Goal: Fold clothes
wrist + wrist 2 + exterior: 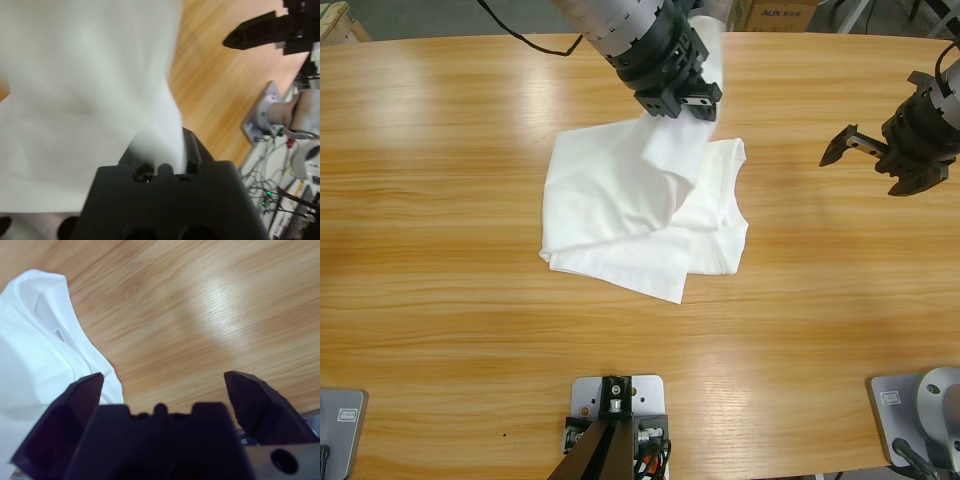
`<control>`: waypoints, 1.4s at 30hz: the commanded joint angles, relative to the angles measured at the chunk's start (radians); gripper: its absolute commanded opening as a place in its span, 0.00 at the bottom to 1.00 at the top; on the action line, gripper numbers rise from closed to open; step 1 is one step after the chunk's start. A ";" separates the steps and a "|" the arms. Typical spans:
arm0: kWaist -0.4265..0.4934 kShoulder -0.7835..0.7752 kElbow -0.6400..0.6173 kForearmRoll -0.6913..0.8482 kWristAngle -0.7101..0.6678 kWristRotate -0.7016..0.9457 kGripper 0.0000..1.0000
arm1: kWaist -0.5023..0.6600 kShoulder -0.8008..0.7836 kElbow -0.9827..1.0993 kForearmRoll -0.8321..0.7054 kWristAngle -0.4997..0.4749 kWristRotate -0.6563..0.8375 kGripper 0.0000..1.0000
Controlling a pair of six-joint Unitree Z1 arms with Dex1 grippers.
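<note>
White cotton identifies the T-shirt [620,220]: you will find it partly folded near the middle of the wooden bench [440,300], with its ribbed neck [60,315] and white neck label [61,335] on the side toward the right gripper [868,160]. Note that the left gripper [678,103] is above the shirt's upper edge. Its fingers are letting go of a fold of the fabric, which rises from the pile to them. In the left wrist view the cloth fills most of the frame. Observe the right gripper well apart from the shirt, above bare bench, fingers [260,400] spread wide and holding nothing.
</note>
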 commanded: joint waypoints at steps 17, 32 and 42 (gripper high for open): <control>0.090 -0.280 0.534 0.029 0.202 -0.061 0.86 | 0.130 -0.119 -0.012 -0.161 0.116 -0.283 0.00; 0.125 -0.192 0.728 -0.319 0.206 -0.292 0.86 | 0.266 0.200 -0.126 -0.449 0.474 -0.388 0.00; 0.198 -0.130 0.675 -0.364 0.217 -0.327 0.86 | 0.307 0.279 -0.105 -0.456 0.423 -0.352 0.00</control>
